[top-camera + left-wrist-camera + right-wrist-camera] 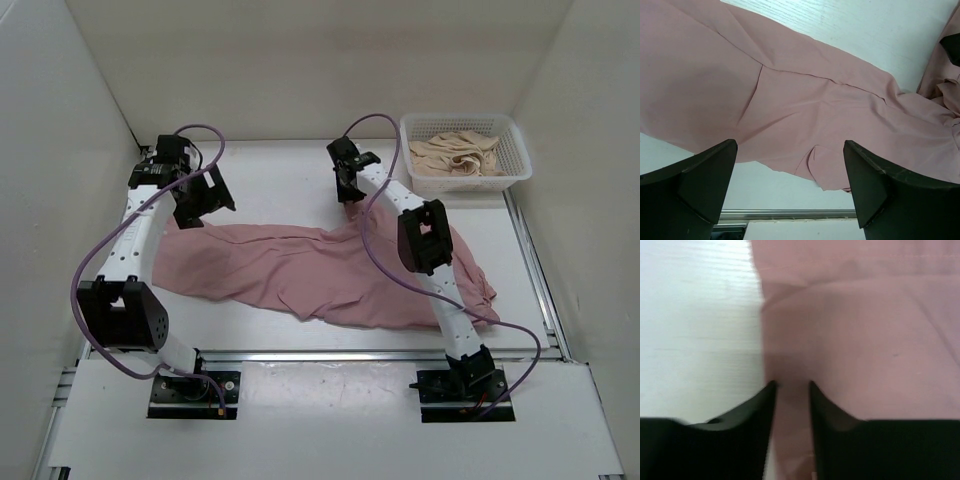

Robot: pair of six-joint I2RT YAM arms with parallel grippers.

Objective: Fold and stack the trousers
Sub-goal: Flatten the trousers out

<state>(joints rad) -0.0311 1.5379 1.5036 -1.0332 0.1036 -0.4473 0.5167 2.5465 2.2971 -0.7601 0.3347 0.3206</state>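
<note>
Across mid-table the trousers point(300, 270) lie rumpled, the right arm point(430, 240) crossing over their right end. Left gripper point(790, 150) hovers spread wide above them; right gripper point(791, 385) is closing at their edge. A basket point(522, 160) of beige cloth point(460, 155) stands far right.

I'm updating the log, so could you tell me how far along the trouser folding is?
Done: nothing; the trousers lie spread and rumpled, unfolded. In hand: nothing yet; the right gripper is still closing at their edge; the left gripper hangs open above them. Left: every fold, then stacking.
</note>
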